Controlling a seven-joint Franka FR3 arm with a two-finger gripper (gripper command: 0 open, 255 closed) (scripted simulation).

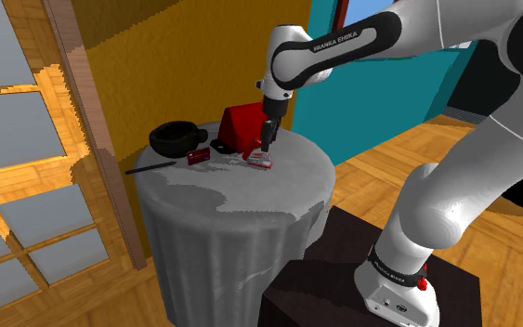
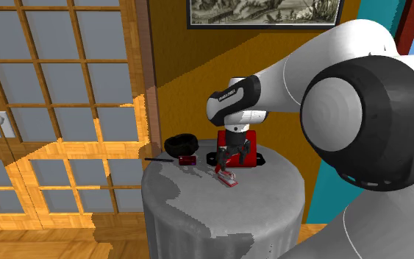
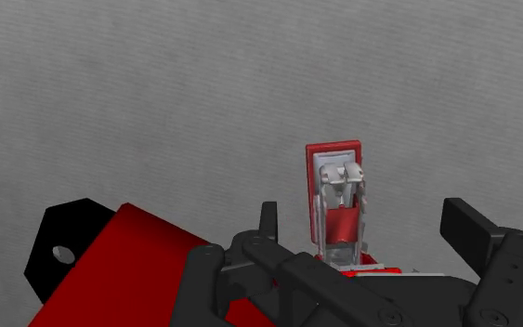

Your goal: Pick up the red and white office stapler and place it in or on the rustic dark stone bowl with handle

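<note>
We see the red and white stapler (image 1: 262,162) lying flat on the grey top of the round desk (image 1: 250,200), towards the side nearest the arm's stand in the shoulder view. The black claw (image 1: 267,143) hangs straight down over it, low and close to the desk. In the wrist view the claw (image 3: 366,226) is released: its fingers (image 3: 468,228) stand apart with the stapler (image 3: 340,197) between them, closer to one finger than the other, and we cannot make out either finger pressing on it. The second exterior view shows the same, with the claw (image 2: 226,157) just above the stapler (image 2: 227,176), which points towards the desk's (image 2: 220,213) near edge. Just behind the claw stands a red block (image 1: 241,126) with a slanted face, and a flat black base (image 3: 64,246) with a round hole juts out from under it. The dark bowl (image 1: 177,137) sits well apart from the stapler, near the desk's far edge at the shoulder view's left, off to the side of the red block. A small red item (image 1: 196,158) lies just in front of the bowl, and a thin dark rod (image 1: 152,167) rests on the desk beside it, reaching past the rim.
</note>
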